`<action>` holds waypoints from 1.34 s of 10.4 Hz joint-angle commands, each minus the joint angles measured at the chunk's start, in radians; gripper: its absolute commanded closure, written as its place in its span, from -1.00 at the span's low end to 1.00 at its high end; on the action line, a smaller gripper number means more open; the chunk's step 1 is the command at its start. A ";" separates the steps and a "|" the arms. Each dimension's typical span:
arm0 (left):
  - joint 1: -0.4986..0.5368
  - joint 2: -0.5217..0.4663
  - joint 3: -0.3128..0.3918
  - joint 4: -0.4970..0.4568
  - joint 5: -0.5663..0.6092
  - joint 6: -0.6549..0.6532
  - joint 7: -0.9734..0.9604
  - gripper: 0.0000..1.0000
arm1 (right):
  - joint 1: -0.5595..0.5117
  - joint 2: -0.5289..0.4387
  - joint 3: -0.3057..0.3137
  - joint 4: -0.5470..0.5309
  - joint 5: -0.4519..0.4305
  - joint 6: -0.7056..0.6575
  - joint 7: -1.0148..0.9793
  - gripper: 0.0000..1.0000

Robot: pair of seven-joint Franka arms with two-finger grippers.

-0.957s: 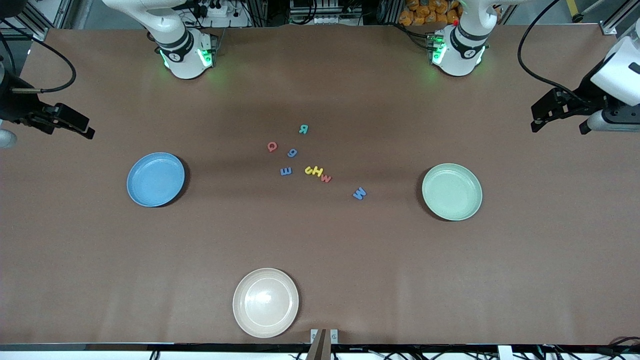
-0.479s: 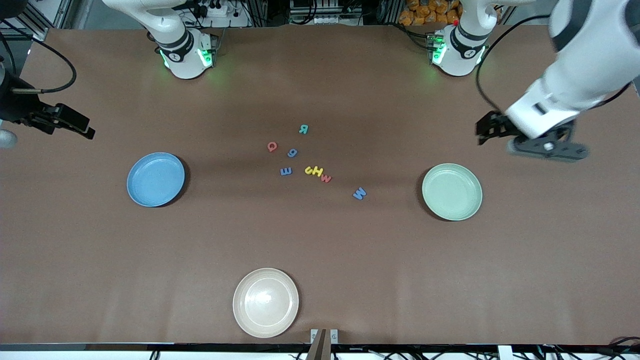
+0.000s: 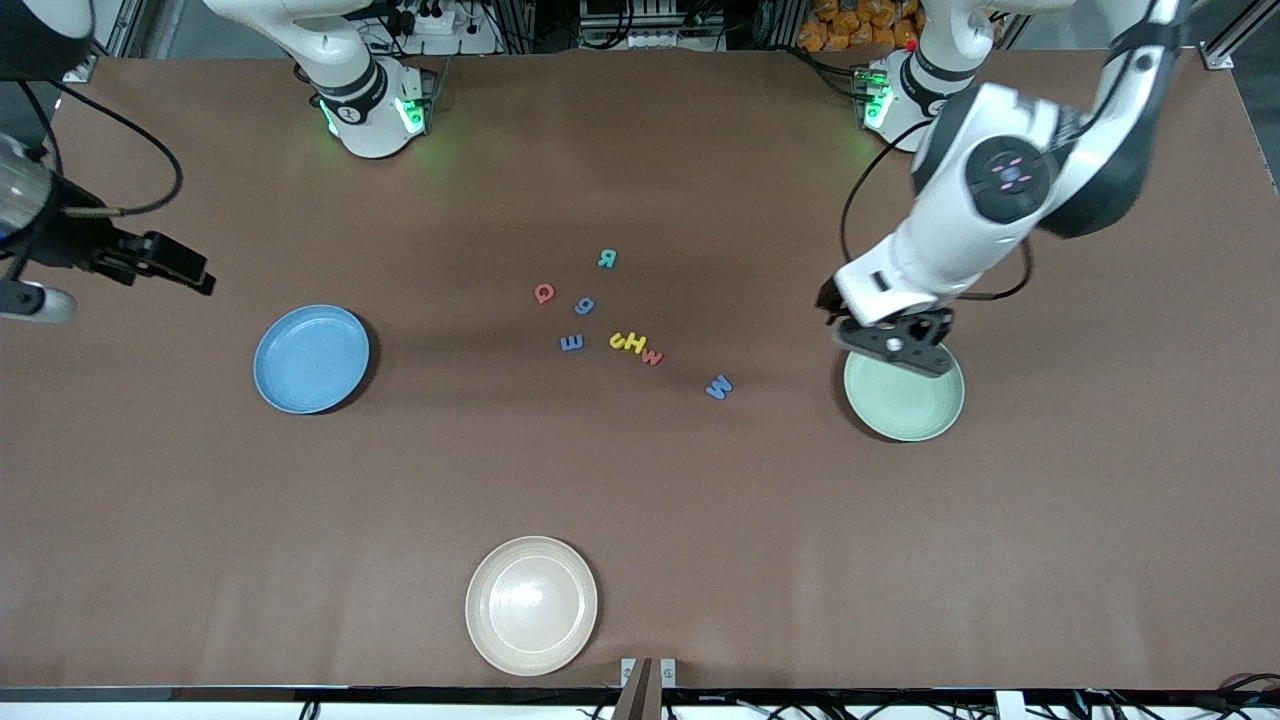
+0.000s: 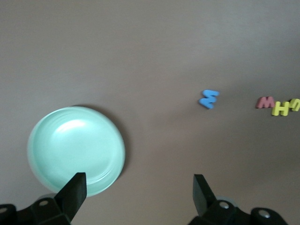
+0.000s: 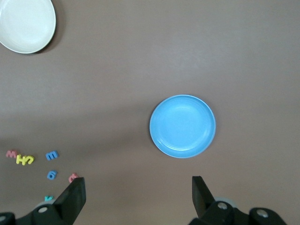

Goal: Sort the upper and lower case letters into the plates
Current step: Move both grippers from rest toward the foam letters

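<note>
Brown table [image 3: 700, 560] fills the front view, and we see the letters [image 3: 615, 315] loose at its middle: a teal one farthest from the camera, then a red and a blue, a blue E, a yellow pair touching a red one, and a blue M [image 3: 719, 387] apart toward the left arm's end. We find the blue plate [image 3: 311, 359] toward the right arm's end, the mint plate [image 3: 904, 384] toward the left arm's end, both bare, and a beige plate [image 3: 531, 604] nearest the camera. Our left gripper [image 3: 890, 345] hangs over the mint plate's rim; our right gripper [image 3: 165, 262] is over the table's edge, near the blue plate.

From the left wrist we see the fingers [image 4: 75, 192] spread wide with nothing between them, above the mint plate [image 4: 76, 149], the M [image 4: 208, 99] and the red-and-yellow cluster [image 4: 276, 105].

From the right wrist, the fingers [image 5: 74, 197] are likewise spread and empty over the blue plate [image 5: 183, 126], with the letters [image 5: 37, 164] and beige plate [image 5: 26, 23] in sight.
</note>
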 commanded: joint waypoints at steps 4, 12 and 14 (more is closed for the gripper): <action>-0.203 0.263 0.044 0.020 0.014 0.316 -0.001 -1.00 | 0.053 0.134 0.035 0.007 0.009 0.106 0.172 -1.00; -0.279 0.439 0.120 0.059 0.141 0.433 -0.007 -1.00 | 0.106 0.214 0.124 -0.036 0.019 0.212 0.510 -1.00; -0.282 0.454 0.120 0.060 0.140 0.433 -0.016 -1.00 | 0.109 0.223 0.150 -0.064 0.019 0.243 0.562 -1.00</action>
